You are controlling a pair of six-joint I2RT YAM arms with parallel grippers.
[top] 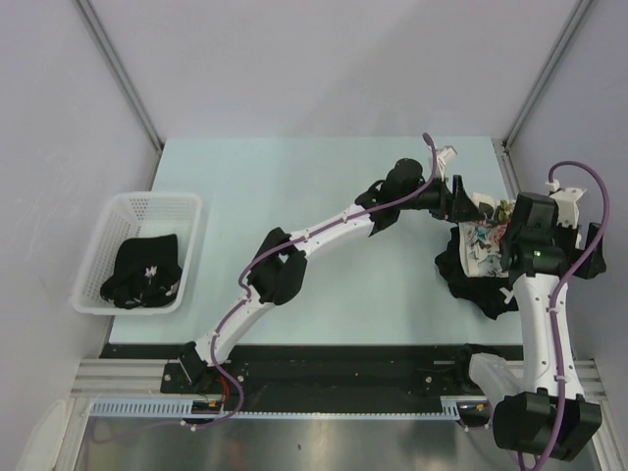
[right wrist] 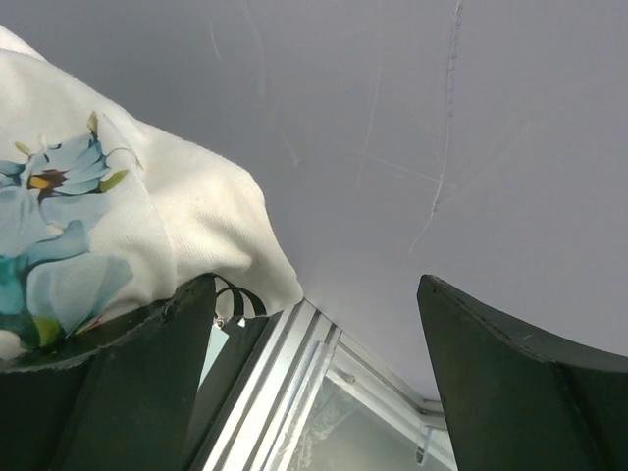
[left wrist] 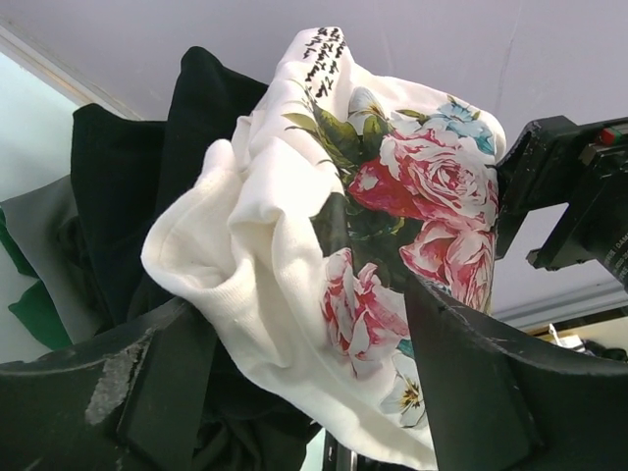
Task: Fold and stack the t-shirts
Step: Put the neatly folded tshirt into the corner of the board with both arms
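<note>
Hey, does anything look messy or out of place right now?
The cream floral t-shirt sits folded, but slightly rumpled, on the black t-shirts by the right edge of the table. Another black t-shirt lies bunched in the white basket.

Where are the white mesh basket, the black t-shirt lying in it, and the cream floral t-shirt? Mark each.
white mesh basket [top: 147,208]: top external view, far wall.
black t-shirt [top: 145,270]: top external view, middle of the bundle.
cream floral t-shirt [left wrist: 265,255]: left wrist view, plain fold beside the roses.
</note>
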